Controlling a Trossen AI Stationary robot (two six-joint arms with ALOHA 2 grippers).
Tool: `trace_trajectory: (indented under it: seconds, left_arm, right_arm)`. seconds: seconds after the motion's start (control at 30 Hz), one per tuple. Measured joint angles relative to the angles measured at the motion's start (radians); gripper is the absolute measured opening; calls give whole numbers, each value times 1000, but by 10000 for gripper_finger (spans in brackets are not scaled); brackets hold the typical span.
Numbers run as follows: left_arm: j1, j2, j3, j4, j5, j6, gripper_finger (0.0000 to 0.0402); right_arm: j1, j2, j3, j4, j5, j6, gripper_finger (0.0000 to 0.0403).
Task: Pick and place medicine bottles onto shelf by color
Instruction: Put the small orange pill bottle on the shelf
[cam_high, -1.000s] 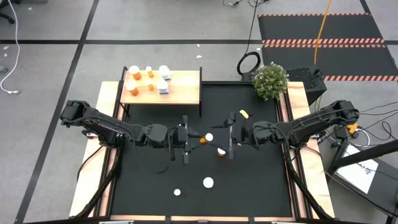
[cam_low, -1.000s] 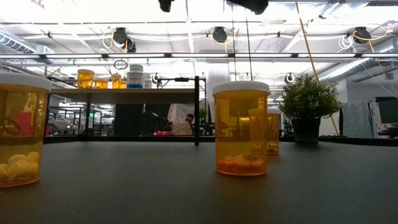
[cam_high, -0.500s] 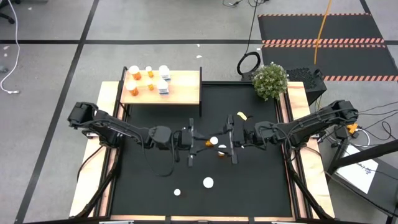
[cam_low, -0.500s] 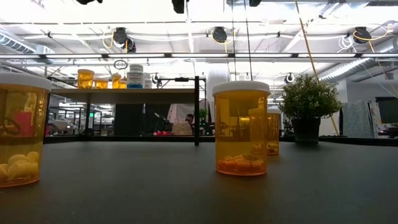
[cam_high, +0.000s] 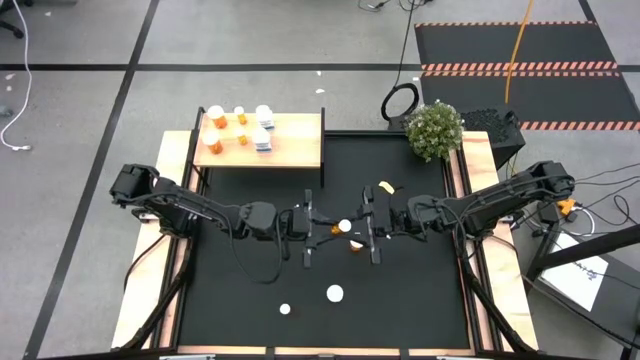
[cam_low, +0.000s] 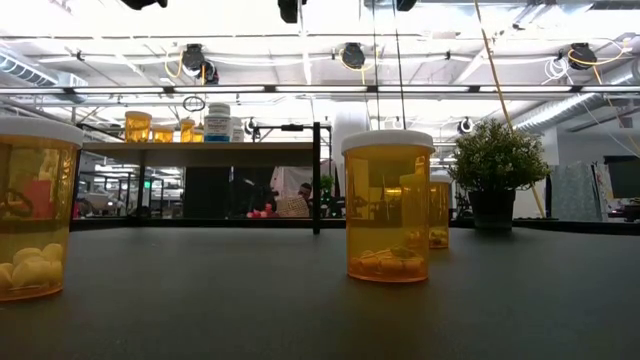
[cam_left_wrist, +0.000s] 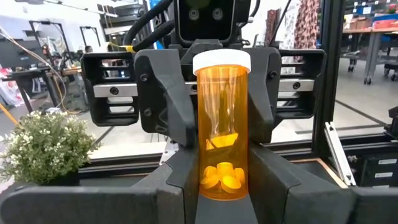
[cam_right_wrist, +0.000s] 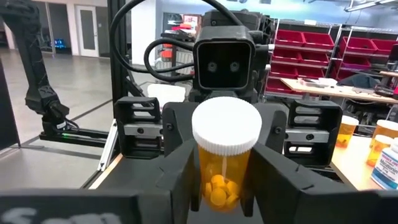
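An orange medicine bottle (cam_high: 338, 229) with a white cap stands upright in the air over the middle of the black mat, with both grippers on it. My left gripper (cam_high: 326, 230) reaches it from the table's left, and my right gripper (cam_high: 358, 228) from the table's right. Each is shut on it. The light-wood shelf (cam_high: 290, 148) stands at the far left and carries several orange and white bottles. More bottles stand on the mat: one (cam_high: 355, 246) just near of the grippers, and two white caps (cam_high: 334, 293) (cam_high: 285, 309) toward the near edge. My left gripper pinches the bottle's orange body (cam_left_wrist: 205, 168) between its two fingers, which lie level and come from the table's left. The bottle is upright, cap up, and clear of the mat. My right gripper has the same bottle's body (cam_right_wrist: 214, 177) between its two fingers (cam_left_wrist: 177, 115), below the white cap. These fingers are level too and come from the table's right, facing the left gripper.
A potted plant (cam_high: 434, 130) stands at the mat's far right corner, with a small yellow thing (cam_high: 385, 186) near it. In the low view one orange bottle (cam_low: 388, 205) stands mid-mat, another (cam_low: 30, 215) at the left edge, and a third (cam_low: 440, 210) behind.
My left gripper has carried the orange bottle a short way toward the table's right, and the bottle has stayed upright and lifted. It now stands between my right gripper's fingers, which were apart from it a second ago.
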Motion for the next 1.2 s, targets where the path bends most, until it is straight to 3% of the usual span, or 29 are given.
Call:
trace_trajectory:
  seconds: [0.37, 0.77, 0.93, 1.2]
  left_arm:
    - [0, 0, 0, 7, -2, -14, 111]
    - [-8, 0, 0, 57, -1, 9, 98]
    - [-6, 0, 0, 60, 0, 2, 116]
    - [-6, 0, 0, 60, 0, 3, 111]
  right_arm:
    - [0, 5, 0, 10, -2, -1, 102]
    - [7, 4, 1, 15, -2, -21, 127]
    - [7, 4, 1, 12, -2, -22, 130]
    - [7, 4, 1, 9, -2, -23, 99]
